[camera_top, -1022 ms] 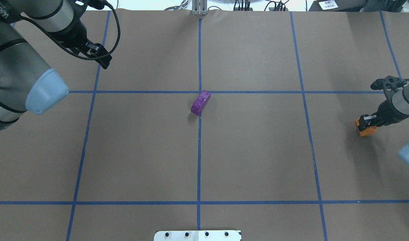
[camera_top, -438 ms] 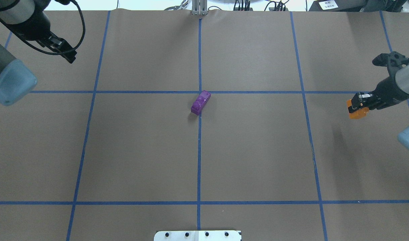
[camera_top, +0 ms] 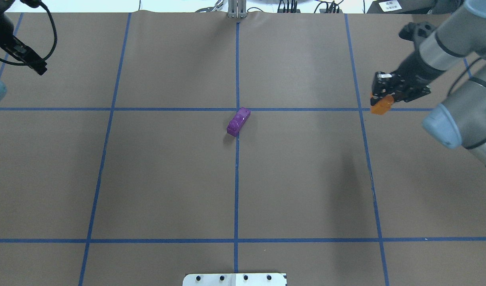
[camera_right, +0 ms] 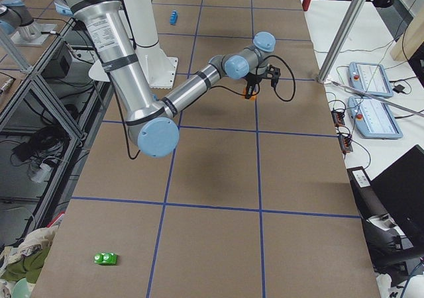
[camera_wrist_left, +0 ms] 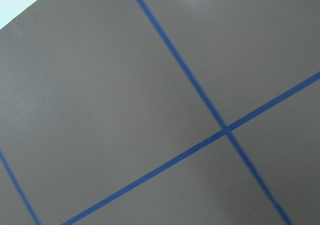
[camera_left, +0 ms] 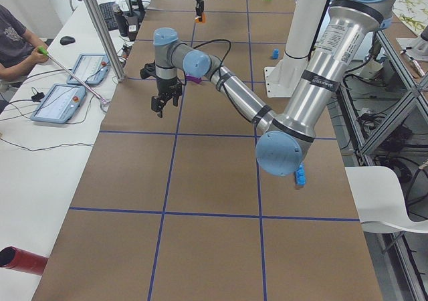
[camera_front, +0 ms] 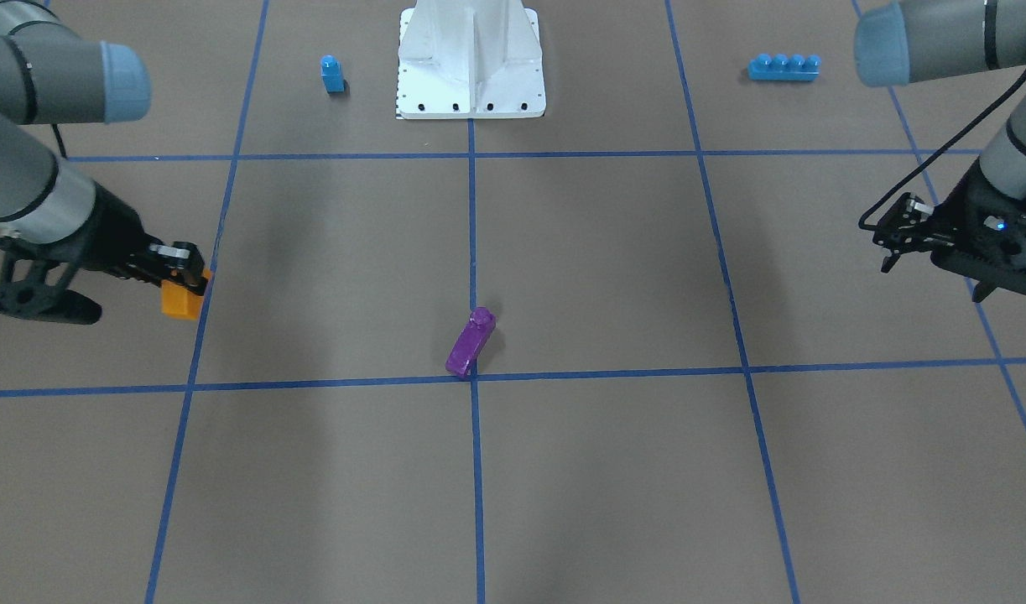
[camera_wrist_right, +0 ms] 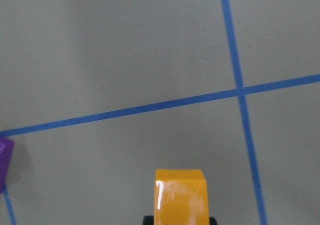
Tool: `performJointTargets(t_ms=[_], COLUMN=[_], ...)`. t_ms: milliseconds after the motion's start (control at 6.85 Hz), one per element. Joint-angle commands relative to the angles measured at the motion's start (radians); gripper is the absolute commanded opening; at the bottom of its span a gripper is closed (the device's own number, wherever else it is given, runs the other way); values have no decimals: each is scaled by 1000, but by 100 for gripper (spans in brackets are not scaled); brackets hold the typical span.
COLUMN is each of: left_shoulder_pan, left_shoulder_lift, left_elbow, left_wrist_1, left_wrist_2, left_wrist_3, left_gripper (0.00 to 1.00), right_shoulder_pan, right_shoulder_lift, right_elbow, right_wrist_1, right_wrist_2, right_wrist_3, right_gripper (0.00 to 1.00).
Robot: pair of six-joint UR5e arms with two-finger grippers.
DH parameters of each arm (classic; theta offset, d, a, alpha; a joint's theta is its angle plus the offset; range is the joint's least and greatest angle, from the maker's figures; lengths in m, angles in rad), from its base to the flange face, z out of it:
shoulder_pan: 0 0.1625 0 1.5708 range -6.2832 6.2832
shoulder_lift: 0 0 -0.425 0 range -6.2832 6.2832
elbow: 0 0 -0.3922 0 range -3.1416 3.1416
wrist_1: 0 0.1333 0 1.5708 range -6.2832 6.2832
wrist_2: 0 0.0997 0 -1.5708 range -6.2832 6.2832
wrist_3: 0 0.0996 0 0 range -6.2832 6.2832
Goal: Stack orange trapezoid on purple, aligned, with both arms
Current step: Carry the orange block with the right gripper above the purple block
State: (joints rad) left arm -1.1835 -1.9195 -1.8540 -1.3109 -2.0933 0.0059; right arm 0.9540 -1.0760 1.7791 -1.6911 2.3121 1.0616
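- The table (camera_top: pixel 167 178) is covered in brown paper, marked into squares by blue tape (camera_top: pixel 236 198).
- A purple brick (camera_top: pixel 238 122) lies at mid-table, askew to the tape, one end on a crossing.
- A white mount (camera_front: pixel 471 59) sits at the middle of the robot's edge.
- A small blue brick (camera_front: pixel 332 74) stands beside it, toward the right end.
- A long blue brick (camera_front: pixel 783 66) lies near the robot's edge, toward the left end.
- A green toy (camera_right: pixel 105 258) lies near the right-end corner on the robot's edge.

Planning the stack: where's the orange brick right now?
Overhead view, right side: orange brick held in the right gripper, by a tape crossing, right of the purple brick.
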Motion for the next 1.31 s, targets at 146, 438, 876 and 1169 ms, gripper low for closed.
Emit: performJointTargets(t_ms=[146, 438, 876, 1169], left_shoulder_pan=[-18, -15, -13, -13], left_shoulder_lift=[74, 88, 89, 89], left_elbow=[-1, 2, 12, 12], left_wrist_1=[-5, -13, -13, -13], left_wrist_2=[-4, -4, -4, -4], left_wrist_3=[9, 11, 9, 9], left_gripper=[100, 100, 100, 100], right_shoulder_pan=[-160, -213, -267, -319], right_shoulder_lift=[391, 479, 542, 536], right_elbow=[-284, -479, -552, -553], right_wrist_1=[-29, 120, 145, 157], right_wrist_2=[-112, -204, -261, -315], right_wrist_3=[456, 593, 607, 591], right_gripper=[0, 0, 0, 0])
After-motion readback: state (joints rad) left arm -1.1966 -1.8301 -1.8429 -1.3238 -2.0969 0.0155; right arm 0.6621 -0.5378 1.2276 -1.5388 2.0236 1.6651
